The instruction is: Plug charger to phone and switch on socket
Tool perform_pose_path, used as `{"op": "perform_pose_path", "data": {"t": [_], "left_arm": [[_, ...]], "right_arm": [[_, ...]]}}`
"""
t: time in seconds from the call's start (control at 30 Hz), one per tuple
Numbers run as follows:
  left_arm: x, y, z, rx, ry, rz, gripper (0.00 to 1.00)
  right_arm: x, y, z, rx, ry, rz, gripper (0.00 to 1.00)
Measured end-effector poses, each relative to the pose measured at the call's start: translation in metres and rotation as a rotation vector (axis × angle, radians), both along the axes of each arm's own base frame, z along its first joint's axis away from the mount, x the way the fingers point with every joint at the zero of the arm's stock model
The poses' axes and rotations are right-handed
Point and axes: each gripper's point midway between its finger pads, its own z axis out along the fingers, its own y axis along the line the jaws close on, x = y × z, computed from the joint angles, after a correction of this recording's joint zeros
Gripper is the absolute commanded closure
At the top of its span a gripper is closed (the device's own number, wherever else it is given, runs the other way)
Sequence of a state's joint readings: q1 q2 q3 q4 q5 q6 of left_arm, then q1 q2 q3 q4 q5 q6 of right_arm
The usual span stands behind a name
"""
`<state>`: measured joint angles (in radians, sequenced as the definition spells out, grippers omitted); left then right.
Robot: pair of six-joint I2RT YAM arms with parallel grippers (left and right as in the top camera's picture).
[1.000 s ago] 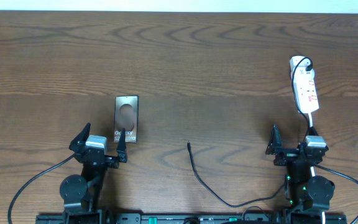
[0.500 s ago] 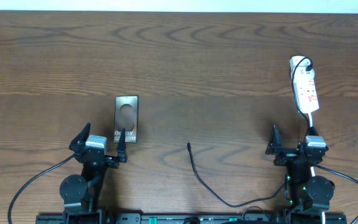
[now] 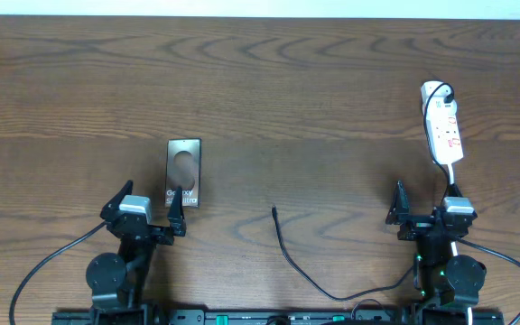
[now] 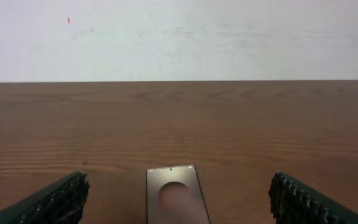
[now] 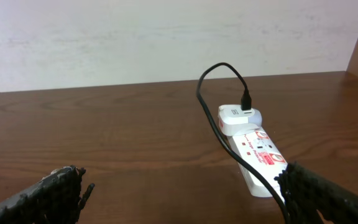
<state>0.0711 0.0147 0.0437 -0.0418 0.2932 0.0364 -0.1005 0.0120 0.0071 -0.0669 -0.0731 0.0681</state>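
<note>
- On the table (image 3: 314, 90) lay one phone (image 3: 184, 171) by the left gripper (image 3: 152, 191), one charger (image 3: 286, 255) mid-table, one socket (image 3: 443, 126) beyond the right gripper (image 3: 425, 194).
- Both grippers stood spread wide, empty.
- One adapter (image 5: 238, 118) sat in the socket.

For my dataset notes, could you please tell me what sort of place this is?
Probably a lab test bench: a wooden table against a plain white wall, with a Galaxy phone and a power strip laid out.
</note>
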Motion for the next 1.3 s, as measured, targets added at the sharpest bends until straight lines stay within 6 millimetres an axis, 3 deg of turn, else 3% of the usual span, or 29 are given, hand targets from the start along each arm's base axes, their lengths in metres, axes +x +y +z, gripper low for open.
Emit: {"op": "perform_pose_path", "data": {"t": [0.13,0.17,0.3,0.43,0.73,1.0,1.2,1.23,1.27,1.3], "left_arm": [[0.0,0.0,0.019,-0.011,0.001,0.001,0.07],[0.002,0.0,0.037,-0.011,-0.006,0.001,0.07],[0.011,0.001,0.068,-0.015,0.021,0.001,0.07],[0.03,0.002,0.081,-0.022,0.124,0.003,0.07],[0.075,0.007,0.069,-0.052,0.616,0.017,0.07],[0.092,0.022,0.047,-0.021,0.959,0.085,0.07],[0.099,0.025,0.014,-0.014,1.096,0.095,0.07],[0.1,0.026,0.008,-0.013,1.114,0.095,0.12],[0.101,0.026,0.004,-0.014,1.128,0.094,0.71],[0.102,0.025,-0.004,-0.015,1.153,0.091,0.8]], "right_arm": [[0.0,0.0,0.0,0.0,0.0,-0.001,0.01],[0.0,0.0,0.0,0.0,0.0,-0.002,0.01],[0.0,-0.001,0.0,0.0,0.0,-0.003,0.01],[0.0,0.0,0.0,0.0,0.001,-0.003,0.01],[0.0,0.0,0.0,0.0,0.001,-0.003,0.01],[0.0,0.0,0.0,0.0,0.0,-0.003,0.01],[0.0,0.0,0.0,0.0,0.0,-0.003,0.01],[0.0,-0.001,0.0,0.0,0.0,-0.003,0.01],[0.0,0.0,0.0,0.0,0.0,-0.003,0.01],[0.0,-0.001,0.0,0.0,0.0,-0.003,0.01]]}}
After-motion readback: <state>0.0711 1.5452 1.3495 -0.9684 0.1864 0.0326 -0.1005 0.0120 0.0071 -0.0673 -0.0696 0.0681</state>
